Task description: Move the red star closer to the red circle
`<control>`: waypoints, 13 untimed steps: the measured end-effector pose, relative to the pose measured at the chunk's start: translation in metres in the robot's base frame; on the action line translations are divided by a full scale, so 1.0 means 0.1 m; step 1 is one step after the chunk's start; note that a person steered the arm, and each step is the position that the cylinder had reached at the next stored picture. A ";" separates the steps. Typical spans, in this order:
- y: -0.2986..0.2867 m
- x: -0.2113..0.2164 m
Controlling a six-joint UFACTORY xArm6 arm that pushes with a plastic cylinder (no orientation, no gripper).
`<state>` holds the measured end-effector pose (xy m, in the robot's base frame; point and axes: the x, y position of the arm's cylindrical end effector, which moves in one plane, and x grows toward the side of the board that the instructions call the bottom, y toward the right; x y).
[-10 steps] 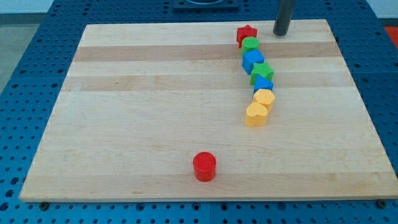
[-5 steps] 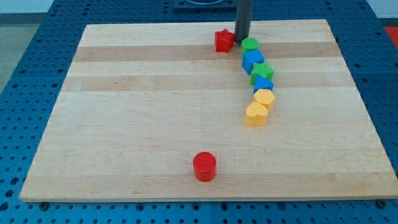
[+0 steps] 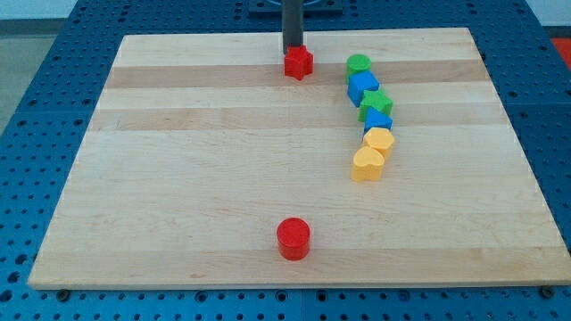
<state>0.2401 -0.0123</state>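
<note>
The red star (image 3: pixel 298 62) lies near the view's top, a little left of the column of blocks. My tip (image 3: pixel 293 49) stands just above it, touching or nearly touching its top-left side. The red circle (image 3: pixel 293 238) sits near the view's bottom edge of the wooden board (image 3: pixel 178 178), far below the star and almost straight under it.
A column of blocks runs down the view's right of the star: a green circle (image 3: pixel 359 63), a blue block (image 3: pixel 363 86), a green star (image 3: pixel 376 102), a blue block (image 3: pixel 377 120), a yellow block (image 3: pixel 380 140) and a yellow heart (image 3: pixel 367 164).
My tip has swept from the view's top right leftward, pushing the red star left and slightly down, away from the green circle. The other blocks have not moved.
</note>
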 end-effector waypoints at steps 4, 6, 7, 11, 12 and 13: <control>0.11 0.10; 0.11 0.62; 0.11 0.77; 0.31 1.23; 0.41 1.49; 0.53 1.74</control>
<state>0.4146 0.0411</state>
